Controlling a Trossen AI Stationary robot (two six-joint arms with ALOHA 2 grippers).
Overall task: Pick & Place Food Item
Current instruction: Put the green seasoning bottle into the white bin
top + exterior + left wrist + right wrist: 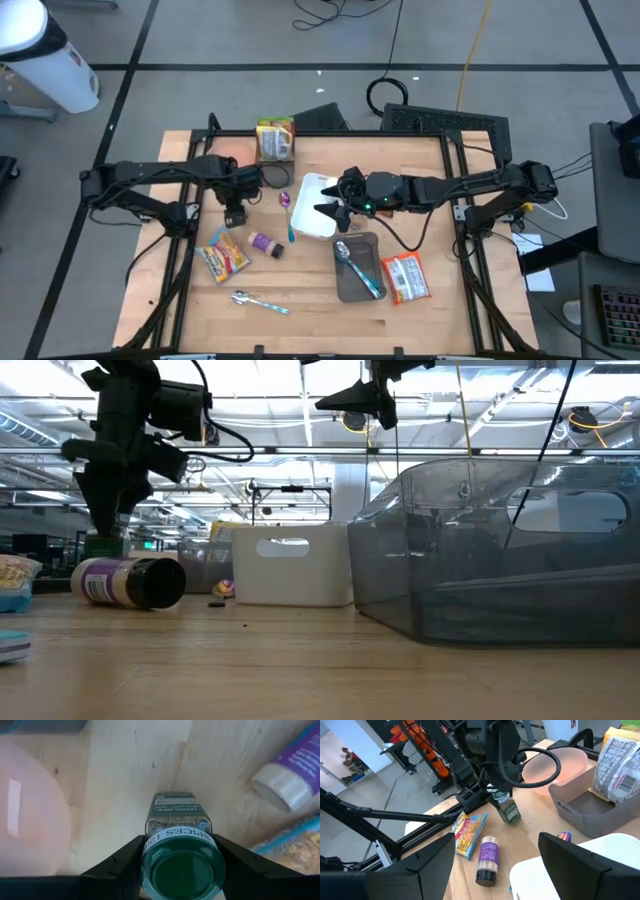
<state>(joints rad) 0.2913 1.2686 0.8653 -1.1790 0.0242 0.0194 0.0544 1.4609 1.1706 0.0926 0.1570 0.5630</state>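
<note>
High view: the left claw (236, 214) is on the left part of the wooden worktop (310, 300). It is clamped on a spice jar (178, 836) with a green lid. In the left wrist view the two dark fingers (122, 862) press on both sides of the jar, just under the lid. In the right wrist view the jar is tilted and its bottom is at the wood, but I cannot tell if it touches.

A pink bowl (551, 767) is near the jar. A purple bottle (266, 243) lies on its side close by, next to a snack pack (224, 259).

The right claw (335, 211) hangs over the white bin (318, 187) in the middle. Its fingers (583, 861) are wide apart and hold nothing.

A grey tray (353, 287) with a spoon (357, 268) in it sits near the front of the worktop.
</note>
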